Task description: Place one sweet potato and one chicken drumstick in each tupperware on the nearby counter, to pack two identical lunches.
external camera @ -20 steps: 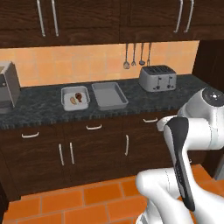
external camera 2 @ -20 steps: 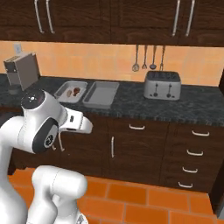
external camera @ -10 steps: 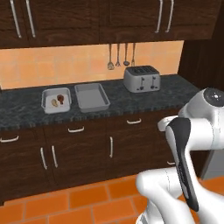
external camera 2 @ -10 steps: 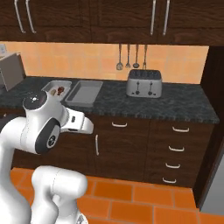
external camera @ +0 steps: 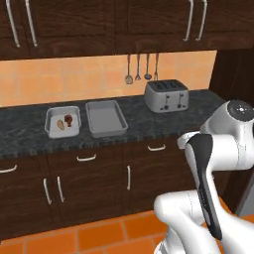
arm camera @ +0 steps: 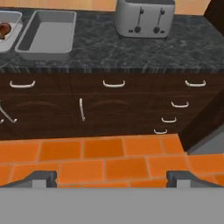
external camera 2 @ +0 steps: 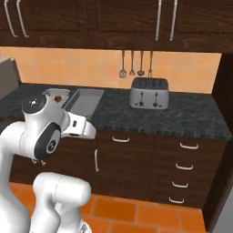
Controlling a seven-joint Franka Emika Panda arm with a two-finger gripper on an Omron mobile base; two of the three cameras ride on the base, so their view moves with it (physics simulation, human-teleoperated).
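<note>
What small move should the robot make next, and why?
Probably keep driving in search of the second pair of food. The squarish light-grey tupperware already holds a tan sweet potato and a reddish-brown drumstick; the longer grey tupperware is bare, and the open end effector holds nothing.

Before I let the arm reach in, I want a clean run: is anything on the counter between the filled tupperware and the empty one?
Nothing visible. The squarish tupperware, holding a sweet potato and a drumstick, sits right beside the longer empty tupperware. The toaster stands off past the empty one.
</note>
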